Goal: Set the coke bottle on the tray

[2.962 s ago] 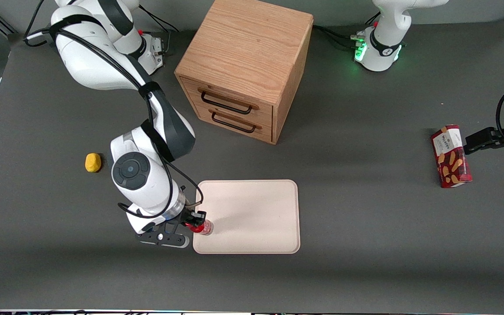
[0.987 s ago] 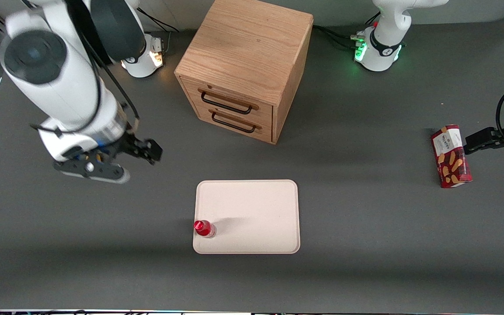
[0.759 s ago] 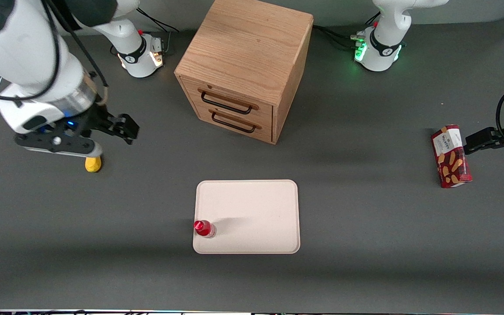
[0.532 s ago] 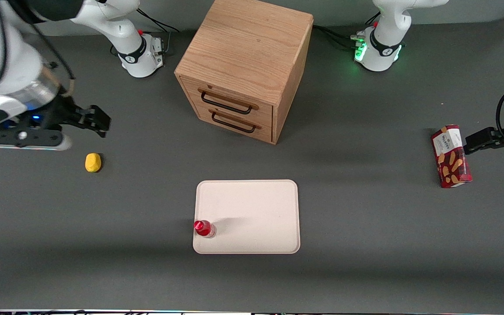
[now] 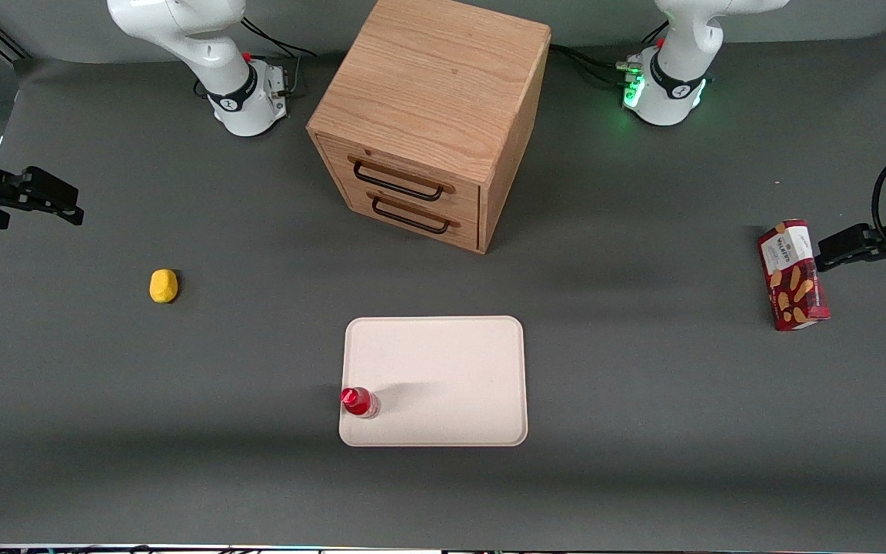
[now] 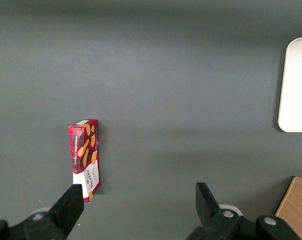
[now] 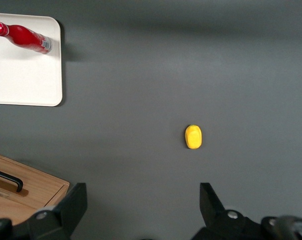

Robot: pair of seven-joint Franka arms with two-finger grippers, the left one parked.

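The small clear red-capped coke bottle [image 5: 358,402] stands upright on the pale cream-pink rectangular tray [image 5: 451,369], near its corner, while the empty gripper [image 7: 143,205], fingers spread, hangs well apart.

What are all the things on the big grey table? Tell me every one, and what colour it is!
coke bottle: one, clear with red cap and label, standing upright on the tray near a corner close to the front camera.
tray: one, pale cream-pink, on the table in front of the drawer cabinet.
drawer cabinet: one, wooden with two black handles, farther from the front camera than the tray.
yellow lump: one, yellow, on the table toward the working arm's end.
biscuit box: one, red, toward the parked arm's end.
table: one, dark grey.
gripper: one, black, open, raised at the working arm's end of the table, holding nothing.
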